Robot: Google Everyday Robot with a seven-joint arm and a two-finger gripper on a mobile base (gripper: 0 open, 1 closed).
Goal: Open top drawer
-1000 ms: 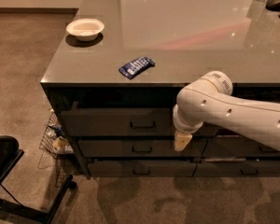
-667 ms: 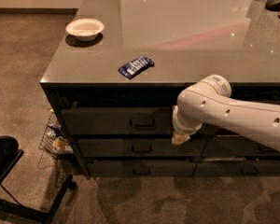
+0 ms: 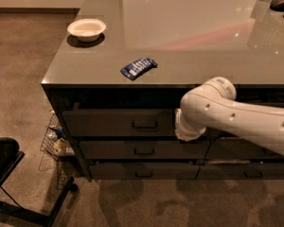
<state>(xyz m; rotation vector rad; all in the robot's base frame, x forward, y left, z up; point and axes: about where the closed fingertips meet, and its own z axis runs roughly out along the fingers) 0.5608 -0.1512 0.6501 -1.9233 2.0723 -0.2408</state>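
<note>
Starting left: black chair base [image 3: 4, 174] on the floor, wire basket [image 3: 54, 141] against the table's left end. White bowl [image 3: 86, 29] sits on the table [image 3: 189, 32] near its back-left corner. Blue packet [image 3: 138, 67] lies near the front edge, well apart from the bowl. Top drawer [image 3: 109, 123] is directly under the tabletop, left stack, loop handle [image 3: 144, 125] centred on its front, shorter fronts [image 3: 113, 150] below. End effector [image 3: 183, 130] is at that drawer front's right edge, right of the handle, mostly hidden by the white arm [image 3: 236, 119] extending from the right. Grip state: cannot tell.
</note>
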